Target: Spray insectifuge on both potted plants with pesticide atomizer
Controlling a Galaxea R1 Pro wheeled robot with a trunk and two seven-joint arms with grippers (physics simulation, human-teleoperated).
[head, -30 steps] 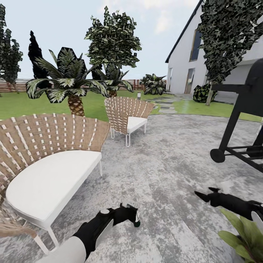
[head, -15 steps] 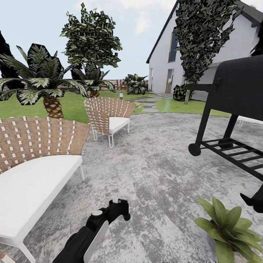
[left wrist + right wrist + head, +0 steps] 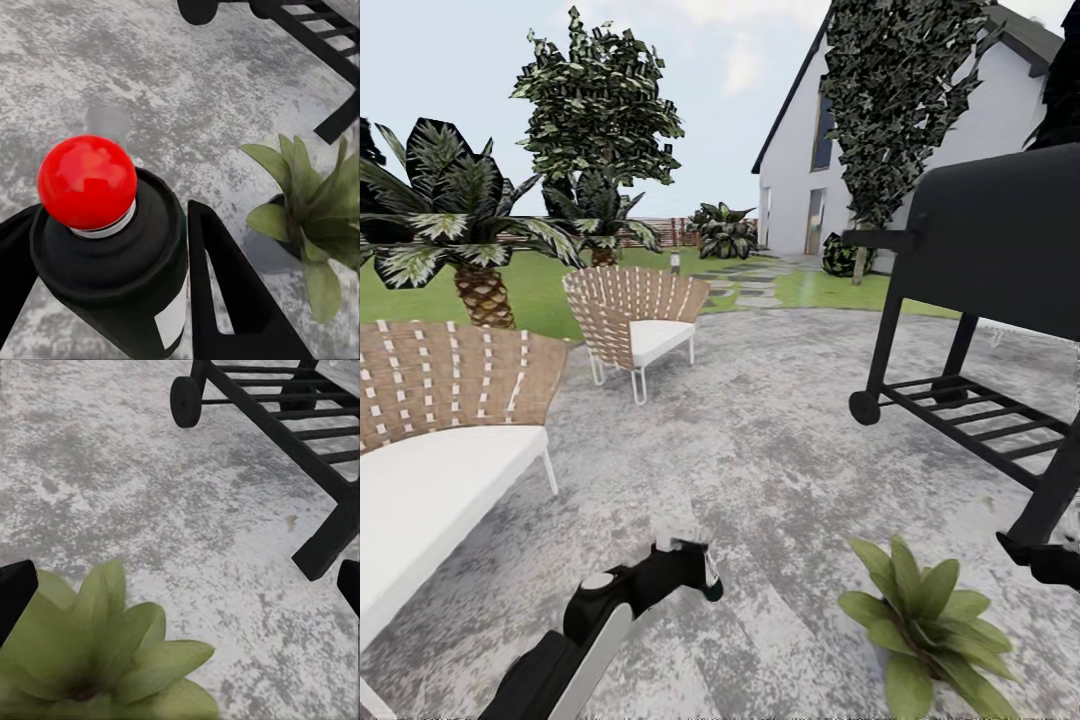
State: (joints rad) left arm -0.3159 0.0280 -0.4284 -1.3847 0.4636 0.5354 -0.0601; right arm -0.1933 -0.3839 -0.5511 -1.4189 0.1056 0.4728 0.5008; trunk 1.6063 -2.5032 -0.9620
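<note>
Left wrist view has the clearest look: the left gripper [image 3: 112, 247] is clamped around a dark green-black pesticide atomizer bottle [image 3: 127, 270], one black finger [image 3: 225, 292] pressed against its side and the other finger at the far side. The bottle has a pale label patch and, oddly, a shiny red ball on top rather than a white trigger head. Just beyond it on the mottled grey paved circle [image 3: 150, 75] sits a small potted plant with pointed green leaves [image 3: 307, 217], its little grey pot partly visible under the foliage.

From the head view, that left gripper [image 3: 695, 570] hangs low over the paving with the bottle [image 3: 705, 570] in it, and the plant [image 3: 920, 620] is on the ground near it, off toward the robot's right. The right gripper [image 3: 1040, 555] sits just past the plant, beside the leg of a black wheeled barbecue grill [image 3: 980, 260].

Right wrist view shows its finger tips [image 3: 15, 592] spread far apart, nothing between them, with the plant's leaves [image 3: 112, 660] blurry right underneath. Two wicker chairs with white cushions [image 3: 635, 320] stand off to the left.
</note>
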